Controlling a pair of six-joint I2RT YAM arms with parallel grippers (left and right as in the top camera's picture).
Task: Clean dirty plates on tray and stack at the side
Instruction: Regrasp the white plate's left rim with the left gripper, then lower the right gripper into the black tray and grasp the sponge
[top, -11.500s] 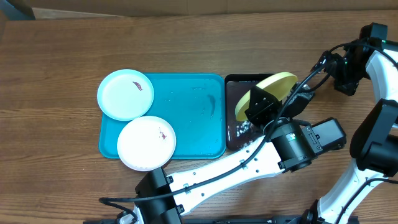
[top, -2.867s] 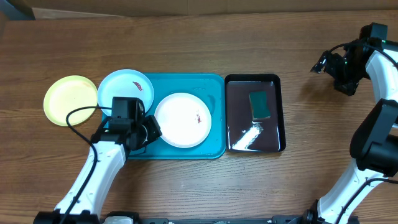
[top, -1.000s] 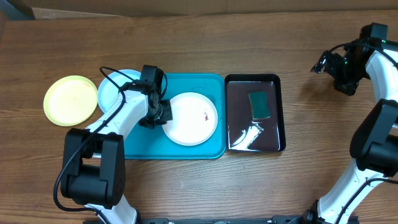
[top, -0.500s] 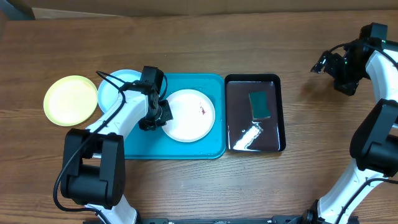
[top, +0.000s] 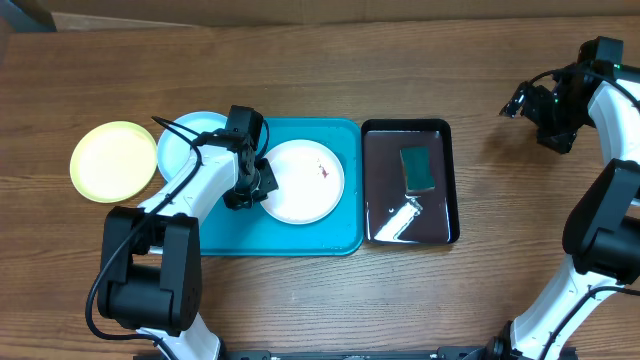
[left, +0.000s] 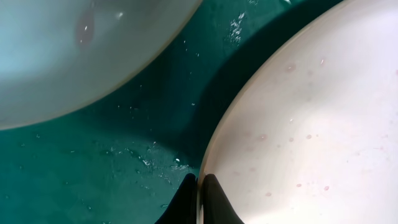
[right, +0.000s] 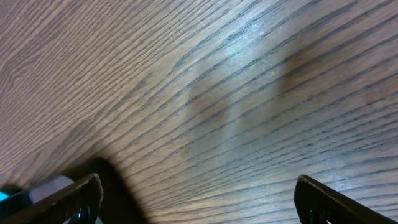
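The teal tray (top: 340, 235) lies mid-table. A white plate (top: 305, 185) with a small reddish smear rests on it. My left gripper (top: 256, 187) is shut on that plate's left rim; in the left wrist view the fingers (left: 199, 199) pinch the white plate's edge (left: 298, 130) above the wet tray (left: 93, 162). A light blue plate (top: 185, 145) sits at the tray's upper left corner, partly hidden by my left arm, and shows in the left wrist view (left: 74, 43). A yellow-green plate (top: 112, 161) lies on the table left of the tray. My right gripper (top: 527, 100) is open over bare wood at the far right.
A glossy black tray (top: 440, 215) with a green sponge (top: 417, 168) and some water sits right of the teal tray. The right wrist view shows wood grain (right: 236, 106) and, at lower left, the black tray's corner. A cardboard edge runs along the back.
My left gripper has carried the yellow-green plate off to the left, then taken hold of the white plate's rim. Over the last second the plate shifted slightly up and left on the tray.
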